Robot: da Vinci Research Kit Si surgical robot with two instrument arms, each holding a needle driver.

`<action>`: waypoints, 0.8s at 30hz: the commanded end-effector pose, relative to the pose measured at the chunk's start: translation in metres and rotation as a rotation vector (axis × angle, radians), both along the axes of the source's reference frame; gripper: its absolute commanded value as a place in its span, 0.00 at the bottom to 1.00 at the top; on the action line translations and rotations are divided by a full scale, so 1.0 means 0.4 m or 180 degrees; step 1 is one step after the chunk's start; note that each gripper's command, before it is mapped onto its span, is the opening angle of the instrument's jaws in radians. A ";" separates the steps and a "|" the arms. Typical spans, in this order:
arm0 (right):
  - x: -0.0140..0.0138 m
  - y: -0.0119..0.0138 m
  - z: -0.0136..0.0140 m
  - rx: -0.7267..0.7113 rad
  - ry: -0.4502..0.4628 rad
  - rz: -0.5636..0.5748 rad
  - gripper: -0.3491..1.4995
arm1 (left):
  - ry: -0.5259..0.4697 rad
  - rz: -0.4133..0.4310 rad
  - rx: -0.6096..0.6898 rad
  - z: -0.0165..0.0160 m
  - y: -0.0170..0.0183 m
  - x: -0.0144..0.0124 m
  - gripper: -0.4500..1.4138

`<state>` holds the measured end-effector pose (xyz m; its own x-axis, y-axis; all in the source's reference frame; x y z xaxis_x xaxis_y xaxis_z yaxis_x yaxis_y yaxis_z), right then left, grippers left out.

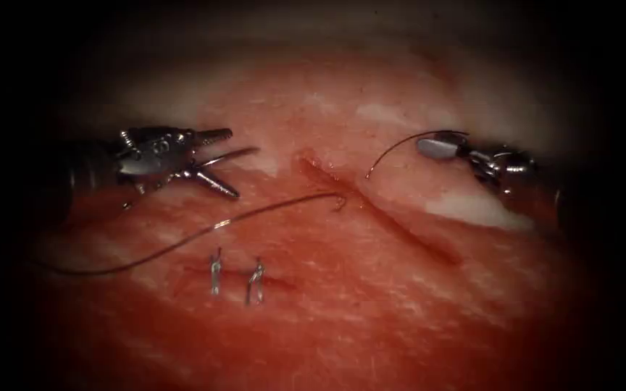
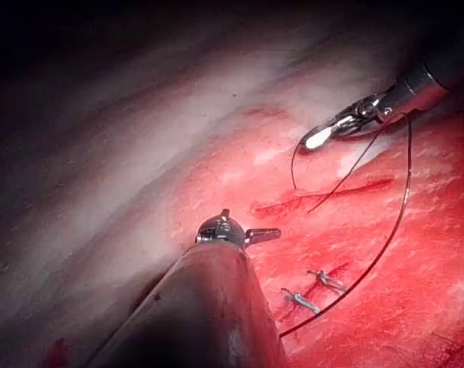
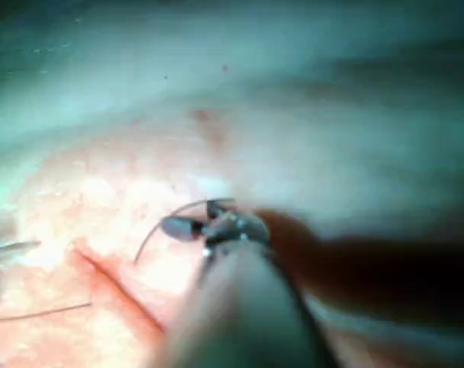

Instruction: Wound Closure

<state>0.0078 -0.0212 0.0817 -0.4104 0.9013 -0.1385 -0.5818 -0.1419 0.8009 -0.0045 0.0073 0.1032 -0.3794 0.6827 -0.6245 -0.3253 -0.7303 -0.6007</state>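
Surgical practice bench — pork tissue (image 1: 371, 289) with a cut (image 1: 393, 217) — stitched.

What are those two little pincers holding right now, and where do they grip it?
The right pincer grips the curved needle near its thread end, clear of the tissue. The left pincer is open, holding nothing.

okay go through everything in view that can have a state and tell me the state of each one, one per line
left tool: jaws open, holding nothing, left of the cut.
right tool: jaws shut on the needle near its rear end, right of the cut.
needle: held clear of the tissue, tip toward the cut.
thread: slack, lying across the tissue.
cut: open.
earlier stitches: tied, ends standing.
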 end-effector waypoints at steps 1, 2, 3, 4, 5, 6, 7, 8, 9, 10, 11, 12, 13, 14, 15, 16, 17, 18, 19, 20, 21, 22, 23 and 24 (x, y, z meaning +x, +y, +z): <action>0.0013 0.0006 0.0038 0.0062 0.0053 0.0048 0.58 | -0.0011 0.0010 0.0005 0.0017 -0.0004 -0.0015 0.56; 0.0012 0.0006 0.0046 0.0084 0.0062 0.0064 0.58 | -0.0011 0.0010 0.0005 0.0017 -0.0004 -0.0015 0.56; 0.0012 0.0006 0.0051 0.0105 0.0076 0.0086 0.57 | -0.0011 0.0010 0.0005 0.0017 -0.0004 -0.0015 0.55; 0.0012 0.0007 0.0055 0.0102 0.0081 0.0082 0.57 | -0.0011 0.0010 0.0005 0.0017 -0.0004 -0.0015 0.55; 0.0013 0.0010 0.0058 0.0121 0.0094 0.0079 0.57 | -0.0011 0.0010 0.0005 0.0017 -0.0004 -0.0015 0.55; 0.0014 0.0014 0.0059 0.0111 0.0110 0.0086 0.56 | -0.0011 0.0010 0.0005 0.0017 -0.0004 -0.0015 0.55; 0.0015 0.0016 0.0060 0.0106 0.0113 0.0094 0.56 | -0.0011 0.0010 0.0005 0.0017 -0.0004 -0.0015 0.55; 0.0018 0.0020 0.0059 0.0109 0.0110 0.0099 0.56 | -0.0011 0.0010 0.0004 0.0017 -0.0004 -0.0015 0.54; 0.0021 0.0023 0.0058 0.0100 0.0118 0.0114 0.54 | -0.0011 0.0010 0.0004 0.0017 -0.0004 -0.0015 0.54; 0.0023 0.0025 0.0057 0.0097 0.0120 0.0124 0.52 | -0.0011 0.0010 0.0004 0.0017 -0.0004 -0.0015 0.54; 0.0027 0.0027 0.0056 0.0108 0.0138 0.0139 0.47 | -0.0011 0.0010 0.0003 0.0017 -0.0005 -0.0015 0.53; 0.0030 0.0028 0.0055 0.0111 0.0143 0.0136 0.46 | -0.0011 0.0009 0.0003 0.0017 -0.0005 -0.0015 0.53; 0.0032 0.0028 0.0054 0.0113 0.0149 0.0132 0.37 | -0.0010 0.0009 0.0002 0.0018 -0.0005 -0.0016 0.52; 0.0034 0.0028 0.0053 0.0109 0.0168 0.0126 0.28 | -0.0010 0.0008 0.0001 0.0019 -0.0005 -0.0016 0.52; 0.0037 0.0027 0.0051 0.0124 0.0170 0.0105 0.18 | -0.0009 0.0008 0.0000 0.0020 -0.0006 -0.0017 0.51; 0.0040 0.0028 0.0049 0.0121 0.0169 0.0079 0.11 | -0.0008 0.0007 -0.0001 0.0020 -0.0006 -0.0018 0.51; 0.0042 0.0028 0.0047 0.0072 0.0167 0.0049 0.00 | -0.0015 0.0011 0.0000 0.0021 -0.0007 -0.0018 0.51; 0.0045 0.0029 0.0045 -0.0037 0.0123 -0.0003 0.00 | -0.0015 0.0011 -0.0002 0.0023 -0.0008 -0.0019 0.50; 0.0047 0.0029 0.0043 -0.0102 0.0081 -0.0052 0.00 | -0.0014 0.0010 -0.0003 0.0024 -0.0008 -0.0020 0.50; 0.0049 0.0029 0.0040 -0.0167 0.0040 -0.0102 0.00 | -0.0014 0.0010 -0.0004 0.0024 -0.0009 -0.0020 0.50; 0.0051 0.0029 0.0035 -0.0288 -0.0029 -0.0187 0.00 | -0.0021 0.0015 -0.0002 0.0025 -0.0009 -0.0021 0.50; 0.0054 0.0028 0.0028 -0.0395 -0.0075 -0.0273 0.00 | -0.0022 0.0015 -0.0002 0.0025 -0.0009 -0.0021 0.50; 0.0058 0.0027 0.0020 -0.0527 -0.0113 -0.0362 0.00 | -0.0022 0.0015 -0.0003 0.0025 -0.0009 -0.0020 0.50; 0.0065 0.0025 0.0007 -0.0682 -0.0128 -0.0463 0.00 | -0.0022 0.0015 -0.0003 0.0025 -0.0010 -0.0020 0.50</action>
